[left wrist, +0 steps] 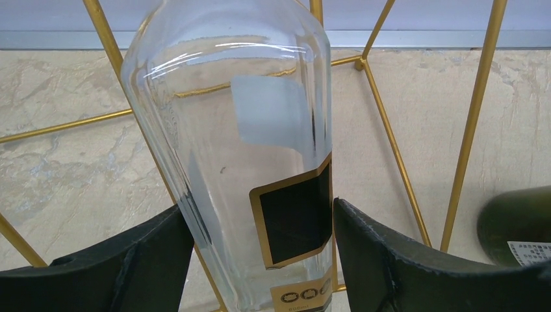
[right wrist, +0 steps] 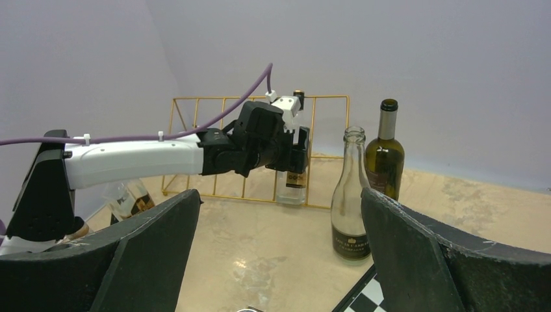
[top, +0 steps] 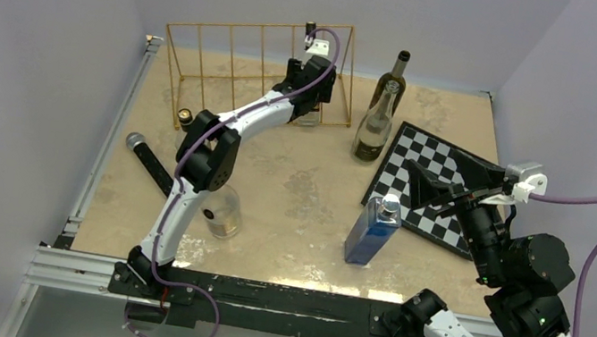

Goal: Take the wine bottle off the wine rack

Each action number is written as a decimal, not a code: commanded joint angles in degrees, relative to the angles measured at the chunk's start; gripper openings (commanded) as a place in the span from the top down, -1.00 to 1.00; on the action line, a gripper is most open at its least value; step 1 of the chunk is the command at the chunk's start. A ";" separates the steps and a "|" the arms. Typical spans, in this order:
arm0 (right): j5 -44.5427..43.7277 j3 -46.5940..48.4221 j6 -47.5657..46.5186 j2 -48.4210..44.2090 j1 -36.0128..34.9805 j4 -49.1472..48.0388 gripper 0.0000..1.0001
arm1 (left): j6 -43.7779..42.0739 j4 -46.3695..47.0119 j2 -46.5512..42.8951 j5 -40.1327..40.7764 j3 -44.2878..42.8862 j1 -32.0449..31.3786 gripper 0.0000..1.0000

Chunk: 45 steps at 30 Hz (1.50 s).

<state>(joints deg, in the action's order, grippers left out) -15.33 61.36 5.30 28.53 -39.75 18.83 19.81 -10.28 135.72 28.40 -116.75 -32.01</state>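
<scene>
The gold wire wine rack (top: 258,28) stands at the back of the table. A clear glass wine bottle (left wrist: 227,130) with a black and gold label stands upright against its front. Its base (top: 309,118) shows below my left arm. My left gripper (top: 313,80) reaches in from the front and is closing on the bottle's body, one finger (left wrist: 390,260) at each side. The right wrist view shows this gripper at the bottle (right wrist: 291,185) from afar. My right gripper (top: 446,185) is open and empty above the chessboard, far from the rack.
An empty clear bottle (top: 373,131) and a dark green bottle (top: 392,79) stand just right of the rack. A chessboard (top: 411,146) lies at the right, with a blue bottle (top: 373,230) in front of it. A glass bottle (top: 225,211) and a black microphone (top: 147,161) lie at the left.
</scene>
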 commanded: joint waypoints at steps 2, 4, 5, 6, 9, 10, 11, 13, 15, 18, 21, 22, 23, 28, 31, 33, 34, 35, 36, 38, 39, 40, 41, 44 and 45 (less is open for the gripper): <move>1.06 -0.10 -0.91 0.35 -0.11 -2.55 -0.98 | 1.15 2.38 -2.37 0.47 0.61 0.31 -0.57; 1.15 -0.10 -0.90 0.37 -0.11 -2.58 -0.98 | 1.11 2.95 -2.22 0.33 1.02 0.29 -0.56; 1.24 -0.17 -0.91 0.38 -0.14 -2.65 -0.98 | 1.15 3.06 -2.03 0.38 1.08 0.28 -0.55; 1.49 -0.18 -0.85 0.40 -0.12 -2.66 -0.98 | 1.26 3.13 -1.84 0.42 1.04 0.34 -0.54; 1.62 -0.11 -0.90 0.39 -0.16 -2.66 -0.98 | 1.28 3.38 -1.37 0.42 0.87 0.33 -0.50; 1.62 -0.19 -0.91 0.43 -0.16 -2.69 -0.98 | 1.16 3.73 -1.34 0.38 0.93 0.29 -0.47; 1.69 -0.21 -0.91 0.39 -0.12 -2.71 -0.98 | 1.11 4.11 -1.41 0.12 0.99 0.28 -0.45; 1.71 -0.27 -0.86 0.36 -0.15 -2.73 -0.98 | 0.82 4.55 -1.61 -0.14 1.15 0.28 -0.39; 1.85 -0.36 -0.83 0.26 -0.14 -2.75 -0.98 | 0.82 4.75 -1.98 -0.35 1.45 0.28 -0.30; 2.02 -0.46 -0.83 0.26 -0.16 -2.83 -0.98 | 1.26 6.21 -3.63 -0.72 3.99 0.33 -0.07; 2.13 -0.54 -0.73 0.14 -0.10 -2.84 -0.98 | 1.28 10.47 -6.80 -1.44 8.31 0.20 0.39; 2.15 -0.61 -0.66 0.12 -0.13 -2.84 -0.98 | 1.24 12.20 -7.74 -1.50 9.52 0.22 0.56; 2.30 -0.69 -0.64 0.01 -0.13 -2.79 -0.98 | 1.13 13.32 -8.50 -1.51 10.50 0.16 0.76; 2.04 -0.98 -0.73 -0.11 -0.16 -3.03 -0.98 | -0.56 20.98 -12.95 -0.21 16.33 -0.32 1.00; 2.11 -0.89 -0.81 0.06 -0.16 -3.05 -0.98 | -3.05 25.64 -14.87 -0.57 19.23 -0.85 1.00; 2.04 -1.05 -0.86 0.07 -0.15 -3.09 -0.98 | -5.18 28.55 -15.99 -0.45 21.01 -1.32 1.00; 1.92 -1.07 -0.94 0.12 -0.15 -3.11 -0.98 | -6.43 30.22 -16.58 -0.25 22.08 -1.70 1.00; 1.82 -1.14 -1.00 0.20 -0.16 -3.22 -0.98 | -7.59 32.31 -17.10 -0.18 23.07 -1.95 1.00; 1.73 -1.16 -1.08 0.23 -0.14 -3.23 -0.98 | -8.66 34.45 -17.49 -0.32 24.15 -2.20 1.00; 1.63 -1.24 -1.24 0.36 -0.14 -3.27 -0.98 | -10.53 37.54 -18.08 -0.54 25.87 -2.55 1.00; 1.62 -1.25 -1.26 0.43 -0.15 -3.27 -0.98 | -11.18 38.43 -18.21 -0.54 26.09 -2.59 1.00; 1.63 -1.17 -1.26 0.45 -0.16 -3.27 -0.98 | -11.60 38.95 -18.34 -0.65 26.25 -2.66 1.00; 1.62 -1.16 -1.26 0.39 -0.16 -3.27 -0.98 | -11.90 39.43 -18.55 -0.94 26.47 -2.70 1.00; 1.46 -1.13 -1.48 0.51 -0.13 -3.34 -0.98 | -12.94 42.09 -19.51 -2.12 28.04 -2.82 1.00; 1.38 -1.08 -1.58 0.62 -0.15 -3.37 -0.98 | -13.36 42.89 -20.01 -2.44 28.39 -2.85 1.00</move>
<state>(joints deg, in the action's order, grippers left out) -13.93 60.40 4.86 28.47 -39.75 18.33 9.61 18.13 123.07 26.79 -88.42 -34.35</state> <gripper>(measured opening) 0.986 0.722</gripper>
